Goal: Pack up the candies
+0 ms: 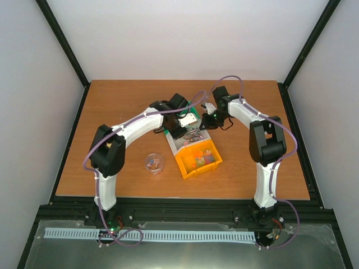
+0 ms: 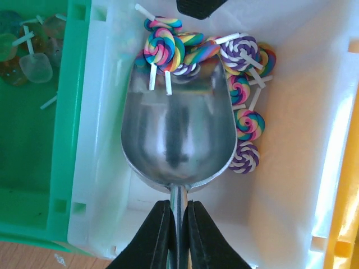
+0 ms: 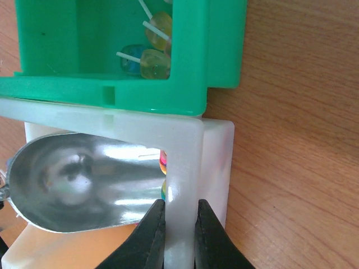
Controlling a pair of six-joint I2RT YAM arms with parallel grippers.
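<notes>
My left gripper [image 2: 178, 210] is shut on the handle of a metal scoop [image 2: 176, 129]. The scoop lies inside the white bin [image 2: 291, 140], its mouth against a heap of swirl-coloured stick candies [image 2: 164, 47]; a few rest on its front lip. My right gripper [image 3: 179, 210] is shut on the white bin's corner wall [image 3: 182, 162], with the scoop [image 3: 73, 182] just inside. In the top view both grippers, left [image 1: 180, 130] and right [image 1: 208, 120], meet over the bins at mid-table.
A green bin [image 2: 33, 140] with translucent stick candies [image 3: 152, 61] adjoins the white bin. An orange bin [image 1: 190, 167] holding mixed candies [image 1: 203, 158] sits in front. A small clear jar [image 1: 153, 163] stands on the wooden table to their left.
</notes>
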